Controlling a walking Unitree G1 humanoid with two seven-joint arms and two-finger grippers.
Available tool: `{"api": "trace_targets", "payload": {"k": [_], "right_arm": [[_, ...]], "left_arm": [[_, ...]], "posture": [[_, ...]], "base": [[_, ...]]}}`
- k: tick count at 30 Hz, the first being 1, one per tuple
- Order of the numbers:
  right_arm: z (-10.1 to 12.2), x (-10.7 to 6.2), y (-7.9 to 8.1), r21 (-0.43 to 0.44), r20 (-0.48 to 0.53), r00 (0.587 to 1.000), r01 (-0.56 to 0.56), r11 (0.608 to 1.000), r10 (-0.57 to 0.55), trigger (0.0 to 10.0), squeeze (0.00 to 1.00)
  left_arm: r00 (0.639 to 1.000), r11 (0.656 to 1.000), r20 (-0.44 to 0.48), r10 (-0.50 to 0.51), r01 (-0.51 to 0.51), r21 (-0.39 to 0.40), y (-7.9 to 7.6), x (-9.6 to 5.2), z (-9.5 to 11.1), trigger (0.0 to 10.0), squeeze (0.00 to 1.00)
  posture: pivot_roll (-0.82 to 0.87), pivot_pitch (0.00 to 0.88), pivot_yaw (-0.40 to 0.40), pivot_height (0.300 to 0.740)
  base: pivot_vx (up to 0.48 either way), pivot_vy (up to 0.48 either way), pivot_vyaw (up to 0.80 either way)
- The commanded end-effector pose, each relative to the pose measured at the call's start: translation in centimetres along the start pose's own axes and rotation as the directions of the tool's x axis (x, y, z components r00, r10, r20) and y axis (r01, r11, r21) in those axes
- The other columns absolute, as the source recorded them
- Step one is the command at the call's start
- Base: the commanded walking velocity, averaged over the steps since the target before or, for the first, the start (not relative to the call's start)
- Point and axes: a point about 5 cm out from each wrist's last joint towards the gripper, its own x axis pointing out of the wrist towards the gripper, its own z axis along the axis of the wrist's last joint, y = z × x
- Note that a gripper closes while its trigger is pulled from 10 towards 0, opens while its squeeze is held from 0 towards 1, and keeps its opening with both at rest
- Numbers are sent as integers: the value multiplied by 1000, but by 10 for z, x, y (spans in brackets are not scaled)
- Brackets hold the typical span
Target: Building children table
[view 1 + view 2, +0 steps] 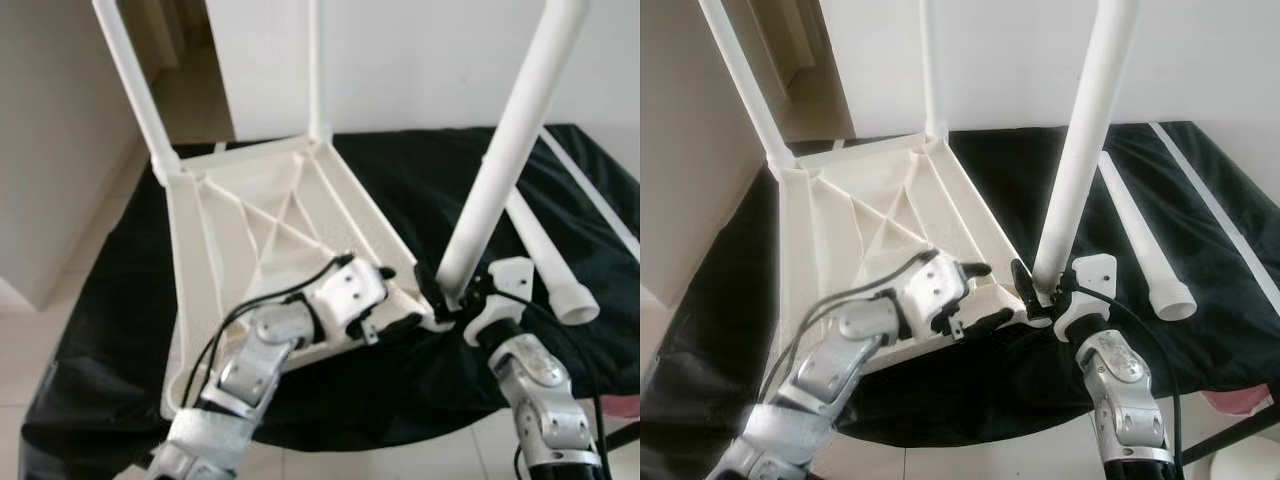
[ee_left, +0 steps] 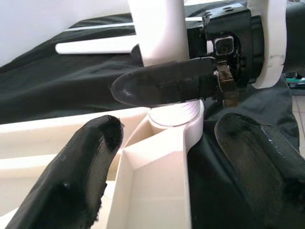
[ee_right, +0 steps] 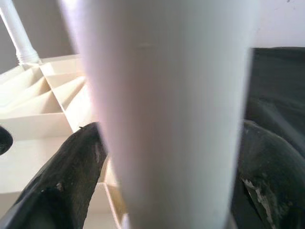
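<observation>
The white plastic tabletop point(image 1: 260, 230) lies upside down on the black cloth point(image 1: 420, 180), ribbed underside up, tilted toward me. Two legs are already seated: the far-left leg point(image 1: 135, 80) and the far-centre leg point(image 1: 316, 60), both upright in their corner sockets.

Third leg point(image 1: 510, 140) is the one in hand. I have the right gripper point(image 1: 445, 300) clamped on its lower end, fingers either side of the tube, and the leg leans a bit to the right above the near-right corner socket point(image 2: 174, 117). In the left wrist view the threaded ring of that socket sits right under the leg's foot, touching or nearly so; can't tell if it has bitten.

Left gripper point(image 1: 385, 300) has its fingers apart, straddling the tabletop's near edge by that corner, not holding it.

Fourth leg point(image 1: 545, 250) lies loose on the cloth to the right, well clear.

Step, as I judge it: seating leg three. Next move needs the leg brought upright over the socket, then pushed or twisted in while the left holds the top steady.
</observation>
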Motion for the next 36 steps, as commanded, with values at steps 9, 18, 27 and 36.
{"api": "trace_targets", "payload": {"k": [9, 18, 27, 36], "right_arm": [[-17, -8, -1, -13, 52, 999, 13, 1000, -12, 10000, 0], [-25, -8, 3, -14, 55, 998, 12, 1000, -11, 10000, 0], [-19, -2, -2, -101, 51, 997, -58, 993, 63, 10000, 0], [-7, 3, -20, -217, 27, 988, -142, 966, 151, 10000, 0]], "left_arm": [[954, 955, 96, 283, -271, -118, 17, -11, -9, 10000, 0], [934, 935, 102, 341, -326, -143, 17, -12, -17, 10000, 0], [969, 971, 98, 229, -221, -89, 7, -8, -17, 10000, 0], [992, 993, 43, 115, -114, -23, -3, -4, -20, 10000, 0]], "posture": [[-64, 26, 31, 740], [-64, 21, 35, 740], [-57, 17, 32, 740], [-60, 9, 32, 740]], "base": [[0, 0, 0], [0, 0, 0], [0, 0, 0], [0, 0, 0]]}}
